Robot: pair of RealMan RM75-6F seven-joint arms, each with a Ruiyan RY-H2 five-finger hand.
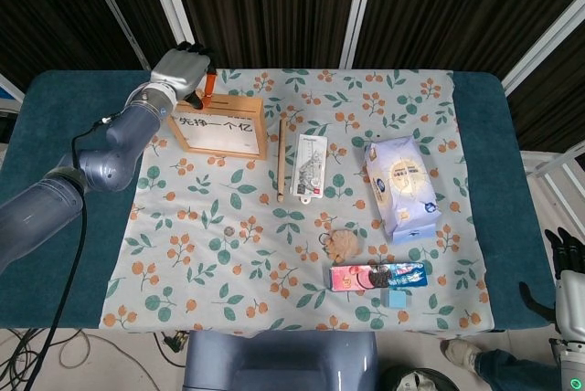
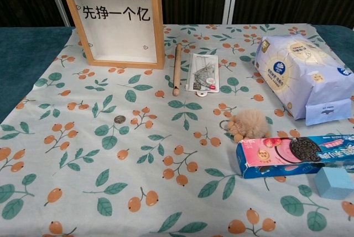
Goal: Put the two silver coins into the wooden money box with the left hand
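The wooden money box (image 1: 222,126) (image 2: 119,22) stands upright at the back left of the flowered cloth. My left hand (image 1: 186,66) hovers over the box's top left corner, its orange-tipped fingers (image 1: 208,80) pointing down at the top edge. The fingertips are drawn together, and whether a coin sits between them is too small to tell. One silver coin (image 1: 228,229) (image 2: 119,119) lies flat on the cloth in front of the box. I see no second coin. My right hand (image 1: 569,274) is held above table height past the table's right edge, holding nothing. The chest view shows neither hand.
A wooden stick (image 1: 281,161) and a packaged item (image 1: 309,164) lie right of the box. A tissue pack (image 1: 400,186), a fluffy keychain (image 1: 344,242), a biscuit box (image 1: 378,276) and a blue cube (image 1: 396,300) fill the right side.
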